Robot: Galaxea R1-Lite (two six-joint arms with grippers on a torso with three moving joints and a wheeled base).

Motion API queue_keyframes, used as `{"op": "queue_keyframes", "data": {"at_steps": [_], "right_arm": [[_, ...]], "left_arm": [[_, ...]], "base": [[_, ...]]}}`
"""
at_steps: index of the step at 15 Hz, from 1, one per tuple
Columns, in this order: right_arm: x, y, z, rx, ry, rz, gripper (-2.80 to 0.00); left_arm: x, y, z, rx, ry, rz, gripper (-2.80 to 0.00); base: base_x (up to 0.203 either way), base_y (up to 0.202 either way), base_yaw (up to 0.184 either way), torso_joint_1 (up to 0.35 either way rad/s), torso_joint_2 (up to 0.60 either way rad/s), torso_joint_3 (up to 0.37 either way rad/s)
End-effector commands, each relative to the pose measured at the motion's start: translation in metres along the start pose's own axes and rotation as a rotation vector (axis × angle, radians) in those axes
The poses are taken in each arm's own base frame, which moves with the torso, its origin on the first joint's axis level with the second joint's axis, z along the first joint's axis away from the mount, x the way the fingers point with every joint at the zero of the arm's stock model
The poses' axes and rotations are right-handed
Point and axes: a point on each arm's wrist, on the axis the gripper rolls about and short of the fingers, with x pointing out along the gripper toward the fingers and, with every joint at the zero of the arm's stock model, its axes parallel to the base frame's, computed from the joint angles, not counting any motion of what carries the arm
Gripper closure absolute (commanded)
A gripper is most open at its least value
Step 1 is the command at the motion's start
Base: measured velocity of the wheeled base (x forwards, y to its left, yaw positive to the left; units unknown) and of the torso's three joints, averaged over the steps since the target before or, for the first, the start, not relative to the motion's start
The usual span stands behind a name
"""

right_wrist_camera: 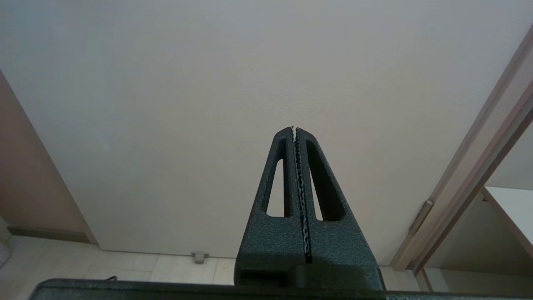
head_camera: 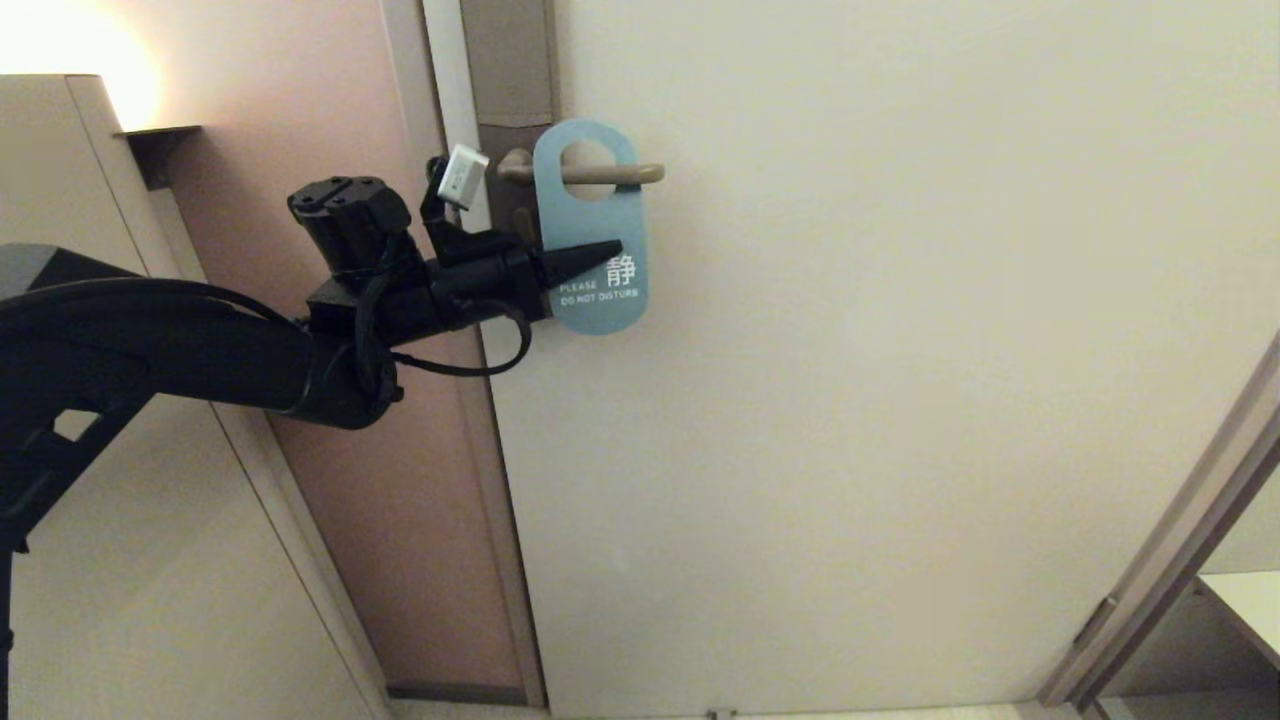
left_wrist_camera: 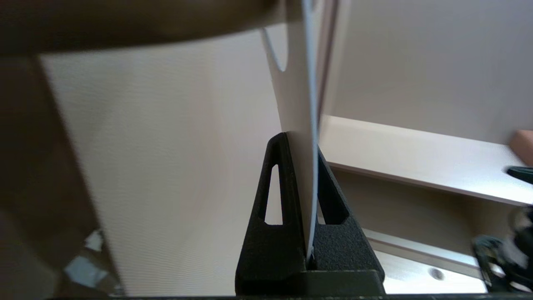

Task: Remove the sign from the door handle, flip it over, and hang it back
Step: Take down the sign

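The sign [head_camera: 590,228] is hanging blue face outward in the upper middle of the frame, its oval hole looped over the door handle [head_camera: 585,174], its long axis running downward. The left gripper [head_camera: 600,251] is reaching in from the left, clamping the sign's lower half edge-on. The right gripper [right_wrist_camera: 295,130] is sitting pressed together, well away.

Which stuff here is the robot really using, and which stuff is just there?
Part of the job: the blue sign, the door handle it hangs on, the left gripper pinching the sign.

Just there: the door, the lit lamp, the right gripper, jaws shut on nothing.
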Motion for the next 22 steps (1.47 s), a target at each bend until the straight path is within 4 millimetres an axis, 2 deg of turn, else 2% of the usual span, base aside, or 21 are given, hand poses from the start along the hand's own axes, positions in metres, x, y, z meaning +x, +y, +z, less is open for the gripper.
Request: {"op": "queue_keyframes", "data": {"at_steps": [1,7,16,22], "right_arm": [[0.0,0.0,0.0,-0.001,0.0,0.0,0.0],[0.0,0.0,0.0,-0.001,0.0,0.0,0.0],[0.0,0.0,0.0,-0.001,0.0,0.0,0.0],[0.0,0.0,0.0,-0.001,0.0,0.0,0.0]], "left_arm": [[-0.002,-0.001,0.004,0.01,-0.01,0.012,0.0],[0.0,-0.008,0.008,0.059,0.022,0.044,0.0],[0.024,-0.029,0.006,0.066,0.01,0.084,0.0],[0.023,-0.029,0.002,0.107,0.059,0.146,0.0]], "base": [[0.0,0.0,0.0,0.0,0.0,0.0],[0.0,0.0,0.0,0.0,0.0,0.0],[0.0,0.0,0.0,0.0,0.0,0.0],[0.0,0.0,0.0,0.0,0.0,0.0]]}}
